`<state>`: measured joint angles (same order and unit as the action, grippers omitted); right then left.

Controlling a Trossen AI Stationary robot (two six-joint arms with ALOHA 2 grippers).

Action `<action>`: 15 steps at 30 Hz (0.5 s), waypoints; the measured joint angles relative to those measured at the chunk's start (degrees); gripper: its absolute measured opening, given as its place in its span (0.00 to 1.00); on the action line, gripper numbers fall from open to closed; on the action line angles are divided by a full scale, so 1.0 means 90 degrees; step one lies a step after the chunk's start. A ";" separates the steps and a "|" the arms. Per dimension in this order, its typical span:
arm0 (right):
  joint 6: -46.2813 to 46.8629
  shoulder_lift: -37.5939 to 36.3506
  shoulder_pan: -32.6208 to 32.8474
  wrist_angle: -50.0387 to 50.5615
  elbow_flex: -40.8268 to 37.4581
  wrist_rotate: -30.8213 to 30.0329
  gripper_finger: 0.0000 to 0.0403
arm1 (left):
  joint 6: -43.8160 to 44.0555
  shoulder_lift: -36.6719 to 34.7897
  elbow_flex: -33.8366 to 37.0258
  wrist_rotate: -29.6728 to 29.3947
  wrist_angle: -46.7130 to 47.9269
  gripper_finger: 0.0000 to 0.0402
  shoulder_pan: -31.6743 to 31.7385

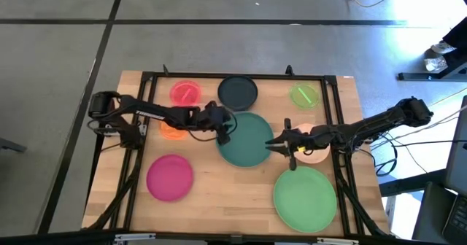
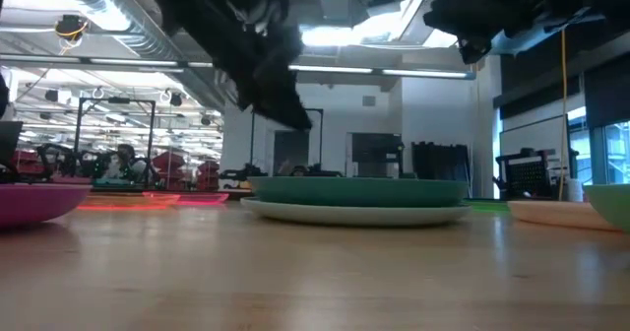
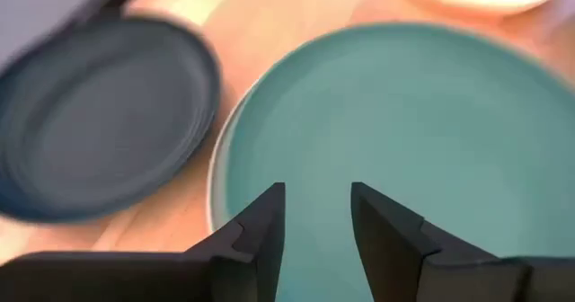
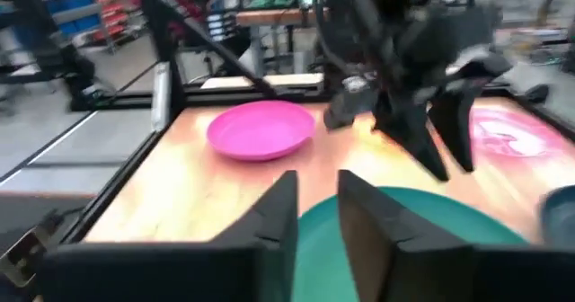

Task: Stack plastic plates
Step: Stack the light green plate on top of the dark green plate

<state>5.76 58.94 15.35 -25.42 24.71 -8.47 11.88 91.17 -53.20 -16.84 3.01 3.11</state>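
A teal plate (image 1: 244,139) lies on a pale grey plate (image 2: 354,211) in the table's middle. Around them lie a black plate (image 1: 237,92), small red (image 1: 185,93), orange (image 1: 173,130) and green (image 1: 305,95) plates, a peach plate (image 1: 312,154), a large green plate (image 1: 305,197) and a magenta plate (image 1: 170,177). My left gripper (image 1: 225,132) hovers open over the teal plate's left edge (image 3: 269,140), holding nothing. My right gripper (image 1: 273,144) hovers over its right edge (image 4: 431,239), its fingers slightly apart and empty. The low view shows both grippers lifted clear of the stack.
A black metal frame (image 1: 146,77) runs around the wooden table. The left arm crosses over the orange plate, the right arm over the peach one. Bare wood (image 1: 226,194) shows between the magenta and large green plates.
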 joint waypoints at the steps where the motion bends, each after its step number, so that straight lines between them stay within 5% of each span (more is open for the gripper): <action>1: -0.0040 0.0000 0.0000 0.0026 0.0000 0.0209 0.25 | -0.0072 -0.0079 -0.0001 -0.0026 -0.0043 0.30 -0.0160; 7: 0.0167 0.0024 0.0518 0.0186 0.0005 0.1234 0.42 | -0.0181 -0.0225 0.0395 -0.0059 -0.1021 0.30 -0.1421; 11: 0.0315 0.0210 0.1379 0.0595 0.0104 0.0636 0.43 | -0.0009 -0.0193 0.0704 -0.0184 -0.1677 0.30 -0.2286; 15: 0.0436 0.0556 0.2045 0.2250 0.0929 -0.0176 0.42 | 0.0063 -0.0172 0.0947 -0.0829 -0.1884 0.30 -0.2948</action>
<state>9.68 63.94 33.76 -5.17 33.07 -10.06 12.44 89.62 -44.68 -24.30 -13.94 -23.42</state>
